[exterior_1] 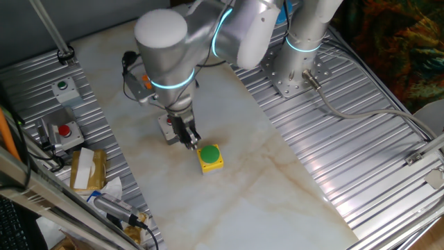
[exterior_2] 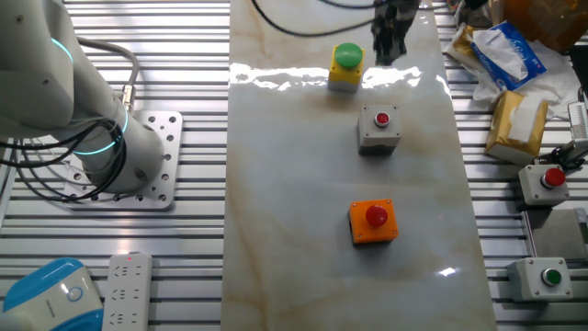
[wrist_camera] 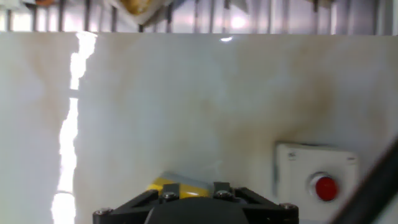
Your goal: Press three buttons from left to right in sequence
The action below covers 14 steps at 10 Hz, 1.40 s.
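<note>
Three button boxes stand in a row on the marble table [exterior_2: 294, 230]. The orange box with a red button [exterior_2: 373, 222] is mostly hidden behind the arm in one fixed view. The grey box with a red button [exterior_2: 378, 127] also shows in the hand view [wrist_camera: 322, 185]. The yellow box with a large green button [exterior_2: 346, 64] shows in both fixed views [exterior_1: 210, 157] and peeks out behind the hand in the hand view [wrist_camera: 177, 185]. My gripper [exterior_1: 189, 144] hangs low beside the yellow box, between it and the grey box [exterior_1: 165, 127]. No view shows a gap or contact between the fingertips.
A pale grey box with a small green button [exterior_2: 549, 276] and a grey red-button box with cables [exterior_2: 551, 179] sit on the ribbed metal side. A cardboard packet [exterior_2: 519, 124] and a tissue pack [exterior_2: 510, 46] lie nearby. The arm's base [exterior_2: 138, 156] is on the opposite side.
</note>
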Each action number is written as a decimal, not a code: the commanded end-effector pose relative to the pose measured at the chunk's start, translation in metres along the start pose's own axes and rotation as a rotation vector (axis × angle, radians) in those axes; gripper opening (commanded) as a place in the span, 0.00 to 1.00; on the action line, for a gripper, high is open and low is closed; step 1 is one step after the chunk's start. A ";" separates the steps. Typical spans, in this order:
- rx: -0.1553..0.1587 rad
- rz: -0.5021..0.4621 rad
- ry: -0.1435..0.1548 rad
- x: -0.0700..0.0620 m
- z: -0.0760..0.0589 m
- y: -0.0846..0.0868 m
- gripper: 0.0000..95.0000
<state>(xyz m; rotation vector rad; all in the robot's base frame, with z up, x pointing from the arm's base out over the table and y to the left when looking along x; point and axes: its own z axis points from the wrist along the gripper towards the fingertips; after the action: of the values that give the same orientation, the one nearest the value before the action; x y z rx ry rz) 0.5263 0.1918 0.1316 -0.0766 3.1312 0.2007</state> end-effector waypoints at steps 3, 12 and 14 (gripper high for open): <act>0.048 0.063 -0.024 -0.002 0.007 0.025 0.60; 0.052 0.053 -0.028 0.038 0.021 0.021 0.00; 0.052 0.056 -0.027 0.041 0.022 0.020 0.00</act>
<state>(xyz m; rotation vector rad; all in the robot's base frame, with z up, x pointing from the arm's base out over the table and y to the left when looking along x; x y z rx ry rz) 0.4834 0.2128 0.1113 0.0143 3.1139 0.1175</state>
